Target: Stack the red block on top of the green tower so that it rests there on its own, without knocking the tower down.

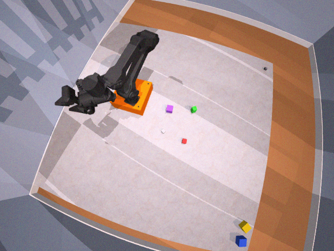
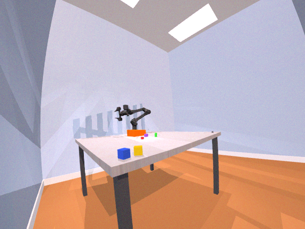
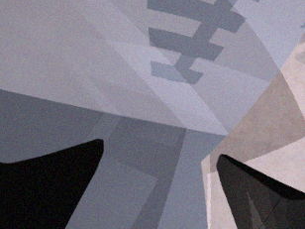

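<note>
The red block (image 1: 184,141) (image 2: 142,138) is a small cube lying on the table, apart from the green tower. The green tower (image 1: 193,109) (image 2: 155,134) is narrow and stands upright on the table, taller than it is wide. My gripper (image 1: 62,106) (image 2: 115,115) (image 3: 161,154) is open and empty, held high near the table's edge on the far side of the orange base from both. In the wrist view its two black fingertips stand wide apart, with only wall and table edge behind them; neither the red block nor the green tower shows there.
A purple block (image 1: 169,109) (image 2: 146,135) lies between the orange base (image 1: 146,94) (image 2: 136,133) and the green tower. A small white cube (image 1: 163,131) lies near the red block. Yellow (image 1: 245,226) (image 2: 138,150) and blue (image 1: 241,241) (image 2: 124,153) blocks are near a far corner. A small dark object (image 1: 265,68) lies at another corner.
</note>
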Action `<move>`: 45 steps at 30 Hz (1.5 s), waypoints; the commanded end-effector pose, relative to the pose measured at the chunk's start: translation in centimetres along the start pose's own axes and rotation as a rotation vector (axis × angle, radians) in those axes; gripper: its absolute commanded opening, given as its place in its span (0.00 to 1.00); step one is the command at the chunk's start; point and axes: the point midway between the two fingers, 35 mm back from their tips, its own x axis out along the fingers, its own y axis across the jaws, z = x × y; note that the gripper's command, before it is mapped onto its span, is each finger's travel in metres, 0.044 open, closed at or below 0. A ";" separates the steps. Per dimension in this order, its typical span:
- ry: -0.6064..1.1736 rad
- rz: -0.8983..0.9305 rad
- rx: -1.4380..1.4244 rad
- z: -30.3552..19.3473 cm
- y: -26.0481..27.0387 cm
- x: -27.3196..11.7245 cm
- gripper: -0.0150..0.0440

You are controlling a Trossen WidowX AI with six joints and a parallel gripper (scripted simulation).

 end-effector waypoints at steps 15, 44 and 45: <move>0.571 -0.031 -0.743 -13.5 -0.5 -3.8 1.00; 1.748 0.671 -2.073 -26.6 -10.9 -28.8 1.00; 1.782 0.712 -2.109 -26.5 -11.3 -29.7 1.00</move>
